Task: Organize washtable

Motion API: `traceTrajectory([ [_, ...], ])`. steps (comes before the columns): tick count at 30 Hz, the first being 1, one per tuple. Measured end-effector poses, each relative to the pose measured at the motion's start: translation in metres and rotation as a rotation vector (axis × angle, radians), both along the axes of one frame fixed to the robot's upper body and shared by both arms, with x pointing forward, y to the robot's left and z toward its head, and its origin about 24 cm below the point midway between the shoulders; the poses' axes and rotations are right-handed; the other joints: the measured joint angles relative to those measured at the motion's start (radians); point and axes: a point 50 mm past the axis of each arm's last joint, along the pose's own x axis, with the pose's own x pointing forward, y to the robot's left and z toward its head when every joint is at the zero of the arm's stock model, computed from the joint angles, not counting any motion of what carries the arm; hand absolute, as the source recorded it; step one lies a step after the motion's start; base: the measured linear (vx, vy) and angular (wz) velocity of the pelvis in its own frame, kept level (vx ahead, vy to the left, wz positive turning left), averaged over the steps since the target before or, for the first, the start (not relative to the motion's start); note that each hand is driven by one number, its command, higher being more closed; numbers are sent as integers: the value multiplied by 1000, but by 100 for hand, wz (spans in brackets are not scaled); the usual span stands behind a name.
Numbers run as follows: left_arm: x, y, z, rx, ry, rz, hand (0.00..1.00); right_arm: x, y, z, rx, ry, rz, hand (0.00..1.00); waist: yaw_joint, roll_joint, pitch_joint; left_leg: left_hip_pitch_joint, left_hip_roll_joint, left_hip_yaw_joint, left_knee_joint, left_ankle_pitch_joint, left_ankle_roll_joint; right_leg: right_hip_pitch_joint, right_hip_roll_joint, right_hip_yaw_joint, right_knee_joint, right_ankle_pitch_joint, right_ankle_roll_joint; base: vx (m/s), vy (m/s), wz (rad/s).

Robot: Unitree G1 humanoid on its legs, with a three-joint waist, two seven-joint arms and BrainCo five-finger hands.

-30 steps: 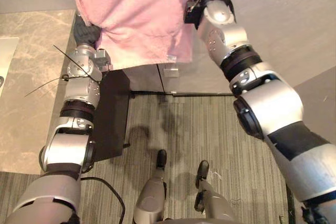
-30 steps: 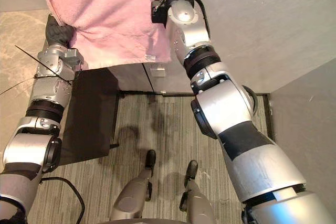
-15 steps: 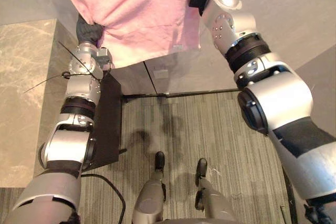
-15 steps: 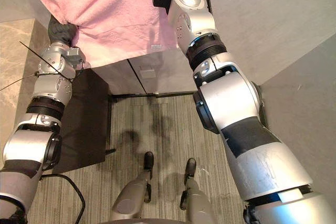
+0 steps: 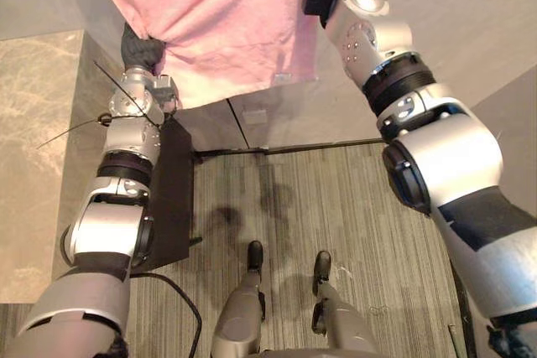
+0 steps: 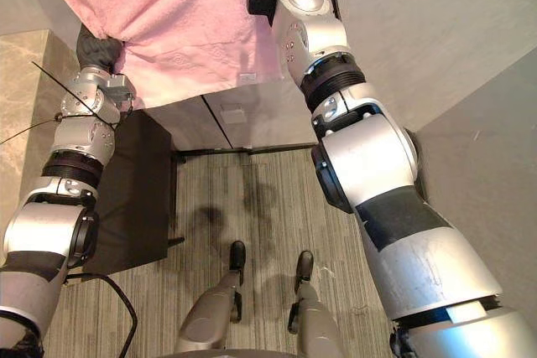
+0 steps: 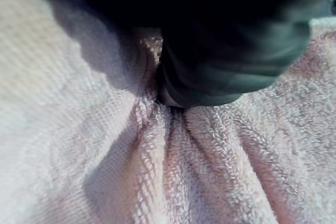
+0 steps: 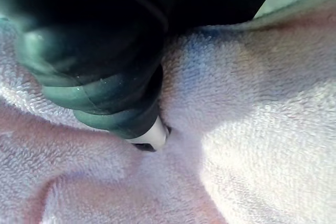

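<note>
My left hand [image 5: 141, 46] and right hand [image 8: 105, 77] pinch the pink towel [image 5: 226, 23]; it has stayed at about the same height, seemingly ready for folding.

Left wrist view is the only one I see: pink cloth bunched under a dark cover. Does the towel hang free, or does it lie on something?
Observer: The pink towel hangs free, spread between both raised arms.
Operator: Does the right hand grip it too?
Observer: Yes, the right hand pinches it; the cloth puckers around a finger.
Operator: Where is the counter?
Observer: The marble counter lies at the robot's left, beyond the left arm.
</note>
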Motion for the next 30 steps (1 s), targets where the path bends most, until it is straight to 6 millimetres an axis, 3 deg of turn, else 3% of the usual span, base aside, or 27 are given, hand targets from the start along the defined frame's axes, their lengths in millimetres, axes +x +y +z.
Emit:
traceTrajectory([
  [13,-2,12,0,-49,8,33,100,3,2,-16,-115,3,-25,100,5,-1,0,6,2,-13,0,1,0,12,3,-5,-3,-1,-1,0,0,2],
  [29,-2,15,-2,-39,18,46,100,6,1,-33,-134,-1,-31,100,8,-11,-6,11,6,-24,0,2,-2,21,8,-16,-2,-3,-4,0,1,1],
  [30,-3,15,-3,-39,19,46,0,6,1,-34,-135,-1,-31,0,8,-11,-7,12,6,-24,0,3,-3,21,8,-16,-2,-3,-4,0,0,0],
])
